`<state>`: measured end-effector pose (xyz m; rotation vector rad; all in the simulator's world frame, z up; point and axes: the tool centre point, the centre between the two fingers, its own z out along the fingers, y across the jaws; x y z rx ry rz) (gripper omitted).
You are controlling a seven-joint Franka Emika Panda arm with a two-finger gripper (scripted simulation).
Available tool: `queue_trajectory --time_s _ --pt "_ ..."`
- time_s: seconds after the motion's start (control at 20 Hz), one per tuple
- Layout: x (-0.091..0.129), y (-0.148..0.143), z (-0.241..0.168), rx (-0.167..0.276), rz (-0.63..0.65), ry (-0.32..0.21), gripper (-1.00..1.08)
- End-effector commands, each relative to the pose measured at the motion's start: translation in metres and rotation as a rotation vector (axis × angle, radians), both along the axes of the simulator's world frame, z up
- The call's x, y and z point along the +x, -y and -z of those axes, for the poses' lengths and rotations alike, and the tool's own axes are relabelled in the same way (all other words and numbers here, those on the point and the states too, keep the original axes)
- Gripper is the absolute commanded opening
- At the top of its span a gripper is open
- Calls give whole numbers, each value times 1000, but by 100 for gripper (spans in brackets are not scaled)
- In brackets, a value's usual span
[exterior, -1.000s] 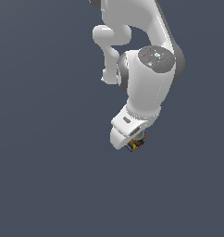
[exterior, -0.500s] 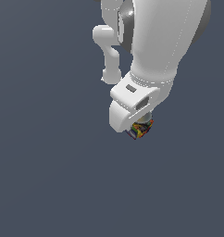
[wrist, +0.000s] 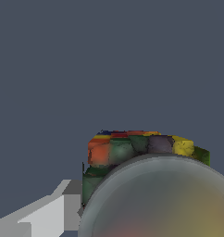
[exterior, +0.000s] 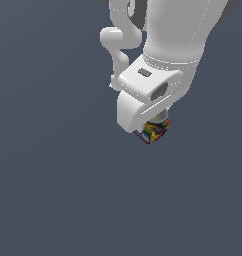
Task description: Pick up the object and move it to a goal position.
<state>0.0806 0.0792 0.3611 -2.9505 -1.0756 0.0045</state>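
Observation:
The object (exterior: 154,131) is a tiny dark block with red, yellow, green and blue patches. It hangs just under the white hand of my gripper (exterior: 153,126), which is shut on it above the plain grey floor. In the wrist view the object (wrist: 132,147) fills the lower middle, its greyish rounded top (wrist: 164,203) very close to the lens. One light grey finger (wrist: 46,214) shows beside it; the other finger is hidden. In the exterior view the hand hides most of both fingers.
Uniform dark grey ground (exterior: 53,190) lies all around. The white arm links (exterior: 178,35) rise out of the frame's top edge in the exterior view. No goal marker shows.
The arm has grown larger in the exterior view, rising towards the camera. The object has travelled with the gripper, staying under the hand.

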Motion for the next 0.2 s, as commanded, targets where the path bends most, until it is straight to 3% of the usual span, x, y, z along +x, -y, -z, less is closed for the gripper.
queue_trajectory --time_s 0.0,0.15 --pt "1 0 -5 0 0 3 -100" --pt "1 0 -5 0 0 3 -100"
